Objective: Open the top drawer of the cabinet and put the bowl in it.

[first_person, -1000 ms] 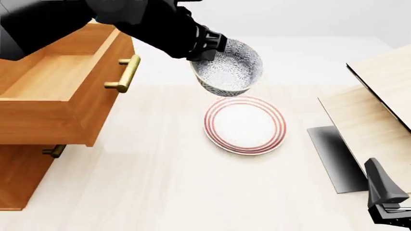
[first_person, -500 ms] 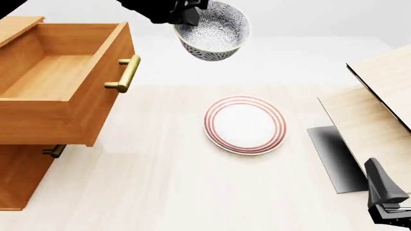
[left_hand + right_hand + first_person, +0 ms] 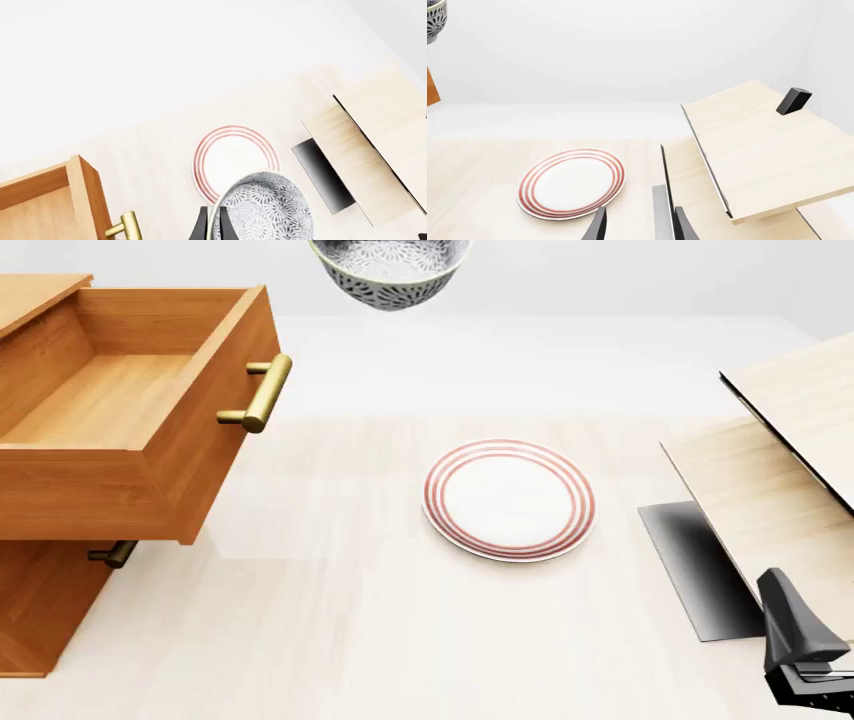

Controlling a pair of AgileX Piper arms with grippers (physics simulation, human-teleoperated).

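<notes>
Front view: orange-brown wooden top drawer [image 3: 100, 410] stands open, empty. Left gripper [image 3: 212, 226] clamps the rim of the speckled blue-grey bowl [image 3: 388, 268], held high, beside the drawer. Transfer step in hand; next, carry over the drawer and lower.

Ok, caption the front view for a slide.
Speckled bowl held high beside the open top drawer, ringed plate on the table below.

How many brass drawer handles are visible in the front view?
2: one on the open top drawer, one just peeking out beneath it. A third may be hidden.
</notes>
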